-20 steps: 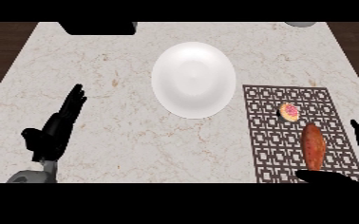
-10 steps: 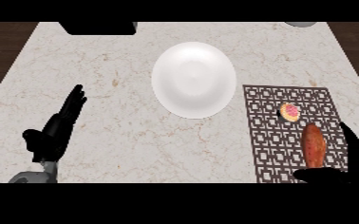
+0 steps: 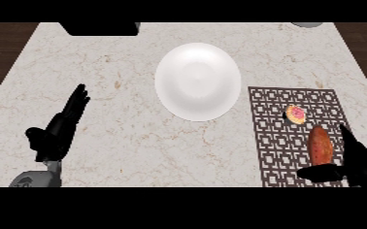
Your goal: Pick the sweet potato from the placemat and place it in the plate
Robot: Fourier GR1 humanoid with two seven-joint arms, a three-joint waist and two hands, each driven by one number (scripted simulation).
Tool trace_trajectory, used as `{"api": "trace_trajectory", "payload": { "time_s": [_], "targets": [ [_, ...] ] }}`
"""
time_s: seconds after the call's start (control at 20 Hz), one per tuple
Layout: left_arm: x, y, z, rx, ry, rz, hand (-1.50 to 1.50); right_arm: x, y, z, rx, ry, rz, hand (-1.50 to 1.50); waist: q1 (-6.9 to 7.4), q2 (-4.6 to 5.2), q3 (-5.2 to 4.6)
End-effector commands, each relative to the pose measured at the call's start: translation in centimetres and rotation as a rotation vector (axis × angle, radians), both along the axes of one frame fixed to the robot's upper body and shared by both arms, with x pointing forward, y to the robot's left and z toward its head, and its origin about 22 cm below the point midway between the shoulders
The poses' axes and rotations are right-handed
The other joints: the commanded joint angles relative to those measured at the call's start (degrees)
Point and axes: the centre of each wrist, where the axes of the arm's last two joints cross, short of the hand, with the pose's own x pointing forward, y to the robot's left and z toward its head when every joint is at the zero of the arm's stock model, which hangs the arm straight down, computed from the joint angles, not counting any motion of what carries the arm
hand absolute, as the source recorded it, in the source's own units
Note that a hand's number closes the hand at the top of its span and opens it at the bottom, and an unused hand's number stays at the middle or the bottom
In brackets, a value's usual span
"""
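Sweet potato point(image 3: 320, 145): lower right, on placemat point(image 3: 276, 140); right hand point(image 3: 342, 167) spread around it. Plate point(image 3: 198, 81): centre. Left hand point(image 3: 61, 126): lower left, fingers straight.

- The tabletop point(image 3: 122, 126) is pale marble with thin brown veins, and it fills most of the head view.
- A white plate point(image 3: 198, 81) lies directly on the tabletop, a little above the middle of the surface.
- A dark placemat point(image 3: 290, 140) with a pale square lattice pattern lies flat on the tabletop, below and to the right of the plate, near it but apart from its rim.
- A black object point(image 3: 100, 27) sits at the far edge of the tabletop, above and left of the plate; its kind cannot be told.
- A grey rounded object point(image 3: 308, 24) shows at the far edge, above and right of the plate, mostly cut off.
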Motion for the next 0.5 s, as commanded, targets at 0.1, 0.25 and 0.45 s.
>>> {"api": "trace_trajectory", "payload": {
  "time_s": [0.1,0.25,0.45],
  "targets": [
    [1.3,0.1,-0.2,-0.009,-0.006,0.005,0.00,1.5,-1.9,-1.8,-0.006,0.052,-0.005,-1.50,-0.08,0.02,0.00],
    [2.0,0.7,0.7,0.002,-0.010,-0.001,0.00,0.7,-1.7,-3.7,0.022,0.022,0.020,-1.50,-0.14,0.00,0.01],
    [-0.3,-0.3,0.0,0.010,-0.008,0.002,0.00,1.2,-2.8,-5.4,0.059,0.036,0.105,1.50,0.19,0.01,0.03]
  ]
}}
